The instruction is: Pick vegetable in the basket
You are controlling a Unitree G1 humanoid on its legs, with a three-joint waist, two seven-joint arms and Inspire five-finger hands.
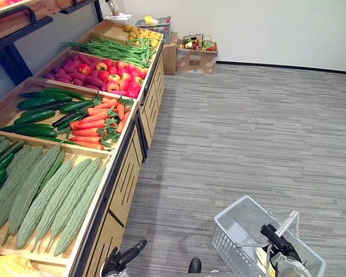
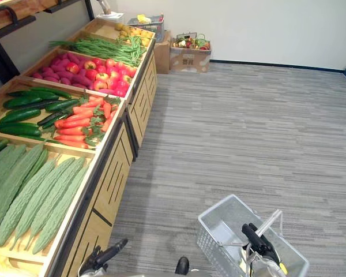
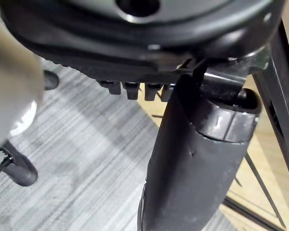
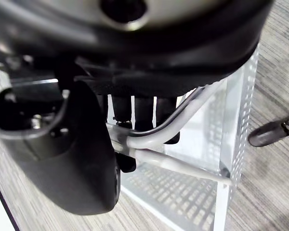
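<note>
The fingers (image 4: 144, 113) of the right hand (image 1: 277, 239) were curled round the white wire handle (image 4: 183, 166) of a pale grey shopping basket (image 1: 230, 222), which was just under them. The left hand (image 1: 124, 258) held nothing, its fingers relaxed and straight, near the wooden produce stand (image 1: 118, 190). Beyond those fingers, well apart from the basket, bitter gourds (image 1: 46, 199), carrots (image 1: 95, 124) and cucumbers (image 1: 37, 115) lay on the stand.

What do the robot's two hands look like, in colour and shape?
Both are black. The left hand has slim, rod-like fingers and a thick, rounded thumb with a glossy band. The right hand looks the same, on a silver-grey wrist.
</note>
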